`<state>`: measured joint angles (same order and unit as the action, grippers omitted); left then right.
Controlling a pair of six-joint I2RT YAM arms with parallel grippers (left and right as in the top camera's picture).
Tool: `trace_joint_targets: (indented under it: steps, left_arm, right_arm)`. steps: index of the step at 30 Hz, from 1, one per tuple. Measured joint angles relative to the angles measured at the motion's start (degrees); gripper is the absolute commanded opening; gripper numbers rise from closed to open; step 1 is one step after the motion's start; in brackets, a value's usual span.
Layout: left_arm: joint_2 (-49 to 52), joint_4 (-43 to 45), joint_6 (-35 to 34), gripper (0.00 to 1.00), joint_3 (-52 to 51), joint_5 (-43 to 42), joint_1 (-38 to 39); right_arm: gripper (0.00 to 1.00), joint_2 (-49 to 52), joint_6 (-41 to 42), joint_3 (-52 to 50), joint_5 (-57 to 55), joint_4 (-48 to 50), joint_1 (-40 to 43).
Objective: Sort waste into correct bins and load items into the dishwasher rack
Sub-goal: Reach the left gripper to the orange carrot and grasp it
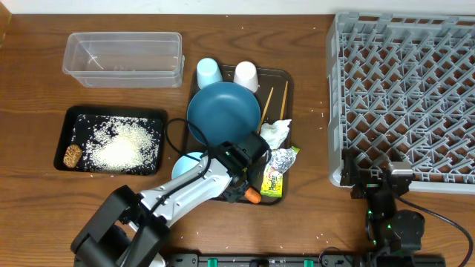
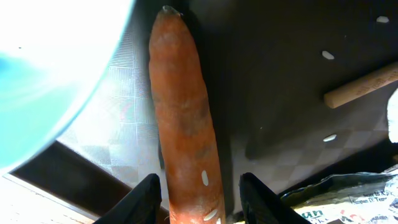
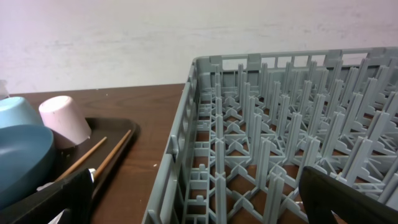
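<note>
The orange carrot (image 2: 183,112) lies on the brown serving tray, with rice grains stuck to it. It also shows in the overhead view (image 1: 254,196). My left gripper (image 2: 199,193) is open with a finger on each side of the carrot and small gaps between; in the overhead view it (image 1: 241,187) is at the tray's front edge. The wrapper (image 1: 274,174) and the tissue (image 1: 276,132) lie just right of it. The dark-blue plate (image 1: 223,111), light-blue cup (image 1: 209,73), white cup (image 1: 246,75) and chopsticks (image 1: 267,104) are on the tray. My right gripper (image 3: 199,205) is open and empty at the rack's (image 1: 404,96) front left corner.
The black tray (image 1: 70,119) at the left holds rice (image 1: 119,142) and the brown lump (image 1: 73,155). The clear tub (image 1: 124,58) stands behind it. The light-blue bowl (image 1: 185,165) sits left of my left arm. The brown serving tray (image 1: 286,78) has a raised rim.
</note>
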<state>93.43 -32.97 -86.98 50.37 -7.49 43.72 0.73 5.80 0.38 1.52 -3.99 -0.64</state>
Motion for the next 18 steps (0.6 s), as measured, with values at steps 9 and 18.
trace_joint_targets:
  steps: [9,18]
  left_arm:
    - [0.0,2.47,-0.02,0.43,-0.07,-1.07,0.0]
    - [0.0,2.69,1.38,0.42,-0.09,-4.33,0.0]
  right_arm:
    - [0.99,0.0,0.0,0.0,0.0,0.0,0.0]
    - [0.99,0.0,0.0,0.0,0.0,0.0,0.0]
